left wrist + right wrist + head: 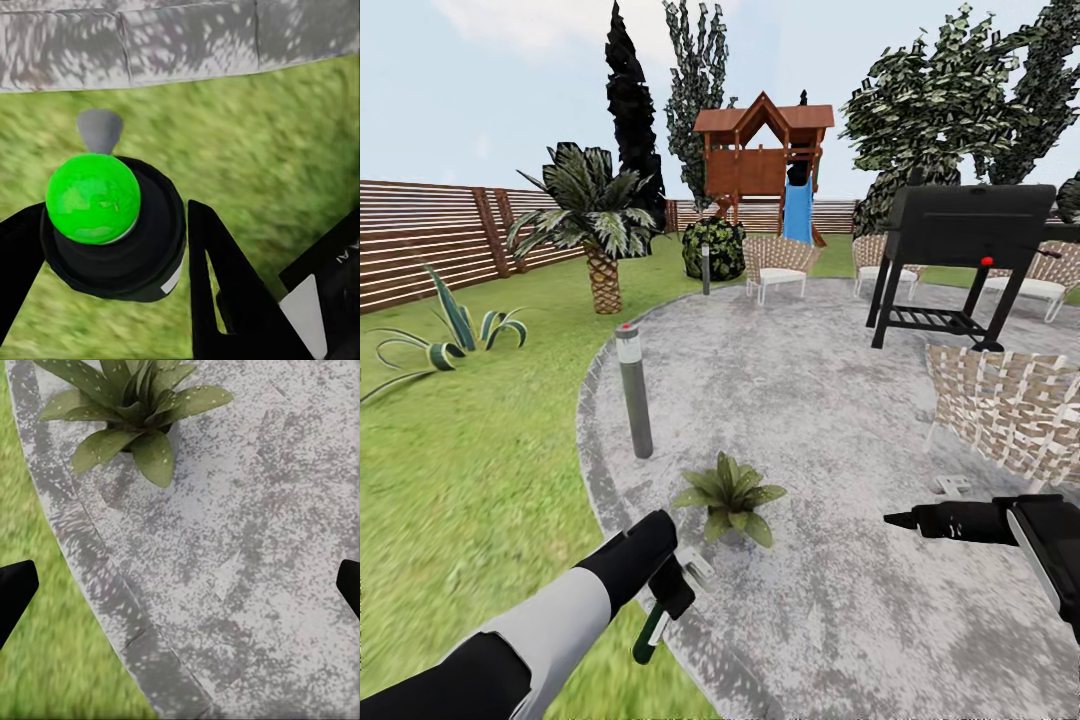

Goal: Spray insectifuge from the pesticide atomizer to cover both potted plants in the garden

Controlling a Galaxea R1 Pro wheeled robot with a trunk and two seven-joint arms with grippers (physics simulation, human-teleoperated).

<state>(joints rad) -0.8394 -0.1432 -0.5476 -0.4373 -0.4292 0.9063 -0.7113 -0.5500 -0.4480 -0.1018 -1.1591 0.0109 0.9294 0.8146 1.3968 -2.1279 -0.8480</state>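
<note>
1. Gripping the pesticide atomizer [651,634], the left pincer [678,583] is closed around the dark green bottle, which hangs tilted below the fingers over the grass at the patio's edge.
2. Seen from the left wrist, the bottle [112,225] sits between two black fingers [225,285], its bright green round cap and grey nozzle facing the camera, with lawn behind it.
3. The right pincer [905,519] reaches out low over the paving; in the right wrist view its black fingertips [15,589] stand wide apart at the two sides, with nothing between them.
4. One potted plant [730,495], a low rosette of pointed olive leaves, sits on the grey round patio [800,380] near its curved border, between the two arms; the right wrist view shows it too [131,412], close to the stone rim.
5. A grey bollard lamp [633,390] stands just beyond the plant at the patio's edge.
6. Farther out are a palm [595,225], a striped agave [450,335], a black grill [960,250], wicker chairs [780,262], a wooden fence [430,235] and a playhouse with a blue slide [765,160].
</note>
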